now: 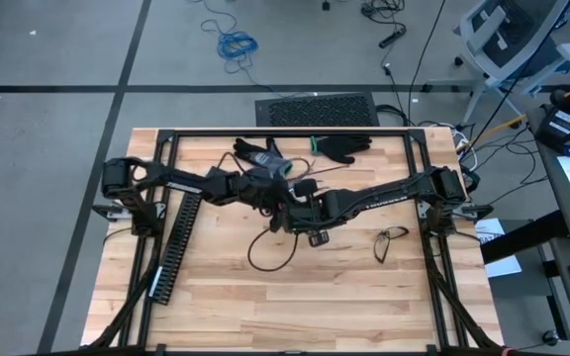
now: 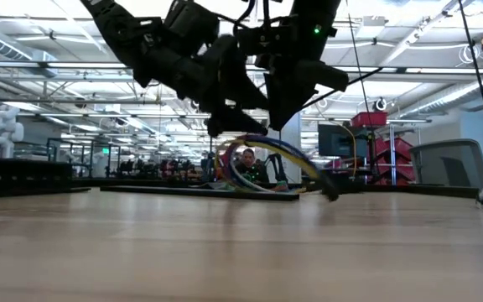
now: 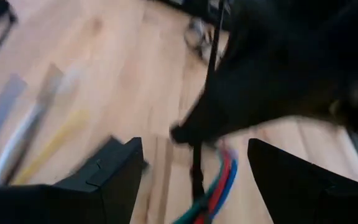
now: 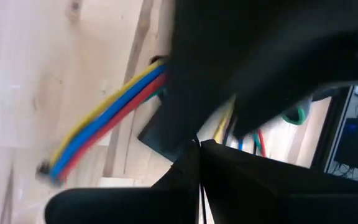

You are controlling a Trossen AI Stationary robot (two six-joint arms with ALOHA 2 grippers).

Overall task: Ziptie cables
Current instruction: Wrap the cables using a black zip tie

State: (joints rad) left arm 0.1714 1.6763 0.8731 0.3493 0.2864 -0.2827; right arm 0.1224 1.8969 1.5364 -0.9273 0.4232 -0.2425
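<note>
The cables (image 3: 222, 180) are a bundle of red, blue, green and yellow wires. In the low view the cables (image 2: 262, 155) arch in a loop just above the wood. Both grippers meet over mid-table. My left gripper (image 3: 194, 144) is open, one finger on each side of the bundle, touching nothing that I can see. My right gripper (image 3: 180, 133) is shut on a thin black zip tie (image 3: 196, 171) that runs down beside the cables. In the right wrist view the cables (image 4: 104, 127) pass under the left gripper's dark body, and my right gripper (image 4: 199, 146) shows with its fingers together. My right gripper pinches the thin black zip tie (image 3: 194, 148) between its two shut fingertips, coming slanting down from above. The strip runs on below the tips next to the cable bundle. Whether the tie goes around the bundle is hidden by the fingers.
A long black slotted duct (image 1: 178, 242) lies at the table's left. A black glove (image 1: 344, 146) and a grey and black one (image 1: 260, 153) sit at the far edge. A small wire frame (image 1: 390, 242) lies right of centre. Blue, white and yellow strips (image 3: 17, 137) lie on the wood.
</note>
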